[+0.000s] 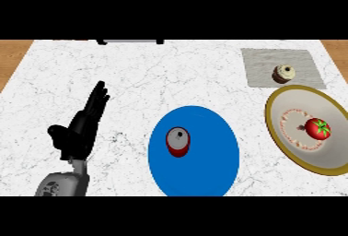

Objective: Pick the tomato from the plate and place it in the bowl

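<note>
The tomato (318, 128) is bright red and round, topped with a green star-shaped calyx. It sits on the plate (292, 99), a pale grey dish with a gold-olive rim and a ring of small reddish marks around its centre; the tomato lies on the right part of that ring. The plate stands at the right side of the white marbled worktop (136, 69).

Near the middle of the worktop is a large blue dish (204, 175), presumably the bowl, though its depth cannot be told from this steep angle. Inside it, left of centre, lies a small red can (178, 141) with a grey top.

Behind the plate, a grey mat (262, 64) carries a cupcake (283, 73) with pale frosting.

The left hand (81, 129) shows at the left of the view, fingers straight and pointing up, holding nothing, well apart from the blue dish and the plate. The right hand does not show.
</note>
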### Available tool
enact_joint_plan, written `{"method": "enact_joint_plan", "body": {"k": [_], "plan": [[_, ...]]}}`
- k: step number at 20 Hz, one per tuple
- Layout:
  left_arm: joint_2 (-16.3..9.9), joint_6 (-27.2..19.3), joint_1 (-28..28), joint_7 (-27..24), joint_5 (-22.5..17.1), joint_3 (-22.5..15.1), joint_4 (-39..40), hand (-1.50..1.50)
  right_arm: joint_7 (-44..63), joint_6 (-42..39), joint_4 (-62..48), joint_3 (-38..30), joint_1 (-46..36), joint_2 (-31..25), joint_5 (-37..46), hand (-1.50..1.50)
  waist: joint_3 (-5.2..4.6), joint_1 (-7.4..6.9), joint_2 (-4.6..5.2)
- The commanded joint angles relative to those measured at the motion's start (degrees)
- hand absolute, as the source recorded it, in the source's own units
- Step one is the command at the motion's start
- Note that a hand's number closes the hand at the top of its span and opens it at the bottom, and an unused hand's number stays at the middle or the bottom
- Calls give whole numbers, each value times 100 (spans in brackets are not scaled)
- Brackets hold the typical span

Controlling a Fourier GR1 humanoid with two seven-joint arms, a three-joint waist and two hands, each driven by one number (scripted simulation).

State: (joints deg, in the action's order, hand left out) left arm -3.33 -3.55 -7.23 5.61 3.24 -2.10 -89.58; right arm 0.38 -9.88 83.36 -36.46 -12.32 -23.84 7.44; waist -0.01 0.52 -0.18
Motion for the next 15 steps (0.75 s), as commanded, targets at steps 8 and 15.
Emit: {"method": "enact_joint_plan", "body": {"k": [8,15], "plan": [[-6,98,80,64,11,-24,-145,0,-528,-1429,-186,-795,1036,-328,-1533,-150,4,-38,12],[-23,102,188,243,53,-21,-501,0,-917,-1665,136,-887,1653,-169,-1511,-150,2,-44,11]]}}
